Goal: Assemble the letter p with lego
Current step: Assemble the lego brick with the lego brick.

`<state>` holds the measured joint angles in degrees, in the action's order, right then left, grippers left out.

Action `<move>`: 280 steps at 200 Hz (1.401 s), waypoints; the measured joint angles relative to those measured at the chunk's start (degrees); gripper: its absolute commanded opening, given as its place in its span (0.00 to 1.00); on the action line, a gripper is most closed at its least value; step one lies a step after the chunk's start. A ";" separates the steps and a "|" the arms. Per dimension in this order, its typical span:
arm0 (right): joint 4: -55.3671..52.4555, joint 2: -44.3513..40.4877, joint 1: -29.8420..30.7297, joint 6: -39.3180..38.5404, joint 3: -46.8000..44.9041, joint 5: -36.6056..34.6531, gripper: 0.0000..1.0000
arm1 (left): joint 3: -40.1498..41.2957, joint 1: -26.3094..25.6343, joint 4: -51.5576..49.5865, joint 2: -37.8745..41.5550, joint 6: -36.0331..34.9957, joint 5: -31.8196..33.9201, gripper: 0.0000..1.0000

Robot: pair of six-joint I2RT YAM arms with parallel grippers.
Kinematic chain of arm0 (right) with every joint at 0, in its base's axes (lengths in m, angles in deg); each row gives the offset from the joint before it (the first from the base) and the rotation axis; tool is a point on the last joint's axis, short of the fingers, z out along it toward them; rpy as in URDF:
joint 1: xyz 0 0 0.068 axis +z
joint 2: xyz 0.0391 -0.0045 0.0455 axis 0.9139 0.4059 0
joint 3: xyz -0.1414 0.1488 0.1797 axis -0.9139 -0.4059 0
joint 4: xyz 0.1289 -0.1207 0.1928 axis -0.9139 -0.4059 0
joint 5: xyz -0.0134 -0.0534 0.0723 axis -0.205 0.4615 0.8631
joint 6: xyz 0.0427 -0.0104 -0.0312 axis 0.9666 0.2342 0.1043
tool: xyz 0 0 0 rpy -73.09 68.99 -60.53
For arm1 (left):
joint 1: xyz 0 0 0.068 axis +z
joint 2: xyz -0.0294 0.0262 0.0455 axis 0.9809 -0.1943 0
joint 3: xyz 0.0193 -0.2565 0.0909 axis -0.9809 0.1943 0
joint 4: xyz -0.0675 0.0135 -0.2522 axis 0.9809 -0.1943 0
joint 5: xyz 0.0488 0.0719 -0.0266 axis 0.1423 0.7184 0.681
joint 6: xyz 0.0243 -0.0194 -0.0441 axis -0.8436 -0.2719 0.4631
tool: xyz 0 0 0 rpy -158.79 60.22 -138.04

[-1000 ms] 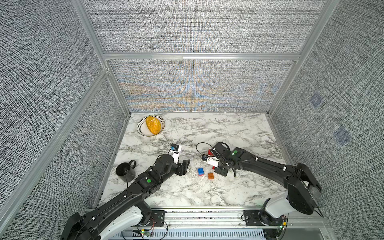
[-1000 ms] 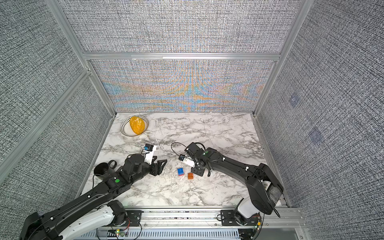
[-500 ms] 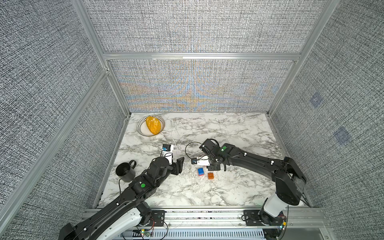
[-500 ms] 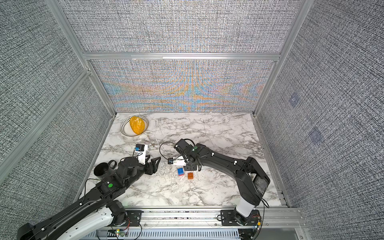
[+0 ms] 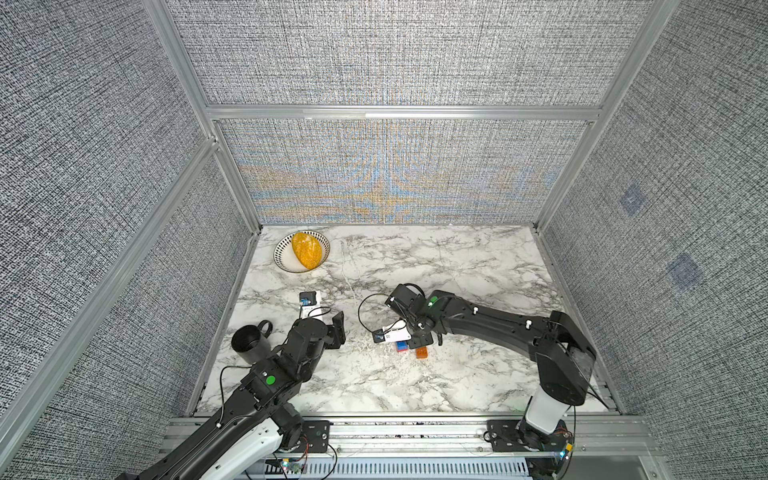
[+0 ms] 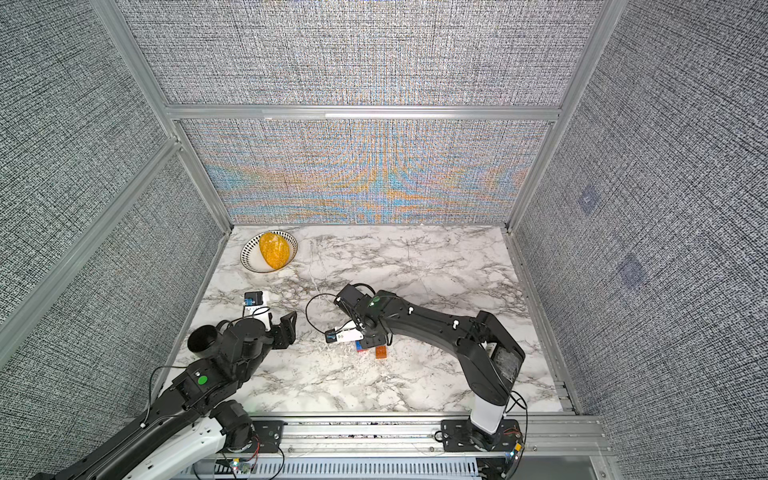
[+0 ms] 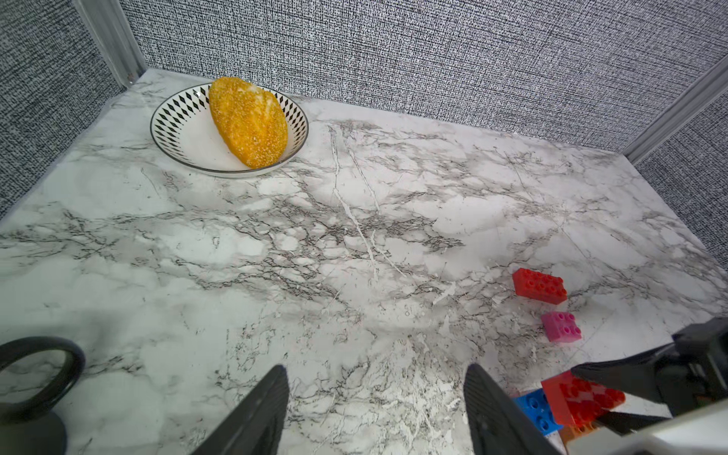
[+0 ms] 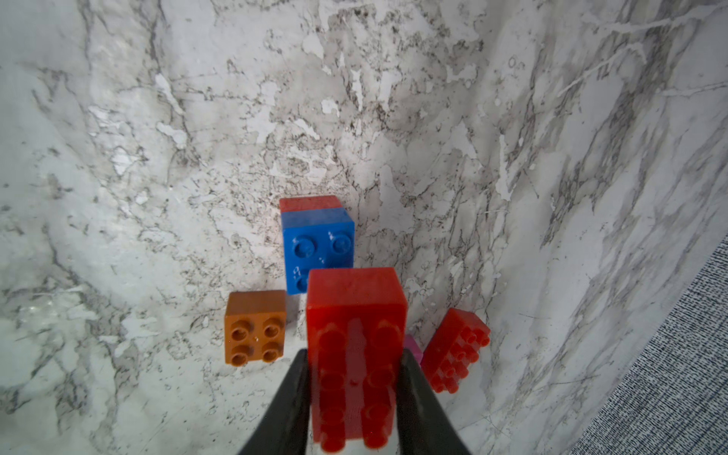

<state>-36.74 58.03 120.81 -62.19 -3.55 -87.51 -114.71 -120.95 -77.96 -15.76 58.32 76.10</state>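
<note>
Lego first: a long red brick [image 8: 356, 346] sits pinched in the right gripper [image 8: 353, 356], which has swung across to hang just over the blue brick [image 8: 318, 244], orange brick [image 8: 255, 327] beside it on the table [image 8: 157, 157]. The left gripper [image 7: 376, 370], spread and empty, has backed off; pressing down seems next.

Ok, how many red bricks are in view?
3: long red brick in the right gripper; loose red brick by the pink brick; small red brick partly hidden by the blue brick. Others may be hidden.
</note>
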 measured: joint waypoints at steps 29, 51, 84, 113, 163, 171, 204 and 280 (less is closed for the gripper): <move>-0.50 0.98 0.74 0.04 0.20 0.44 0.00 | -0.22 0.28 -0.48 -0.81 -0.02 -0.04 0.72; -0.48 1.05 1.07 0.22 -0.15 0.48 0.00 | -0.24 0.37 -0.70 -0.81 -0.02 -0.24 0.72; -0.46 1.31 1.11 0.24 -0.52 0.46 0.00 | -0.24 0.63 -0.70 -0.76 -0.04 -0.44 0.72; -0.35 1.86 1.11 0.24 -0.37 0.31 0.00 | -0.24 0.68 -0.70 -0.74 -0.07 -0.46 0.72; -0.35 2.29 1.11 0.24 -0.11 0.24 0.00 | -0.22 0.81 -0.70 -0.81 -0.26 -1.07 0.72; -0.35 2.32 1.14 0.24 -0.11 0.24 0.00 | -0.20 0.85 -0.70 -0.85 -0.26 -1.22 0.72; -0.37 2.89 1.14 0.22 0.31 0.09 0.00 | -0.17 0.94 -0.70 -1.42 -0.55 -1.57 0.72; -3.54 5.62 1.18 0.00 3.65 -0.66 0.00 | -0.17 1.05 -0.66 -2.40 -1.66 -4.42 0.72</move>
<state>-40.28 63.65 121.99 -62.19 0.11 -88.17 -114.88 -119.90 -78.61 -18.16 56.66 71.68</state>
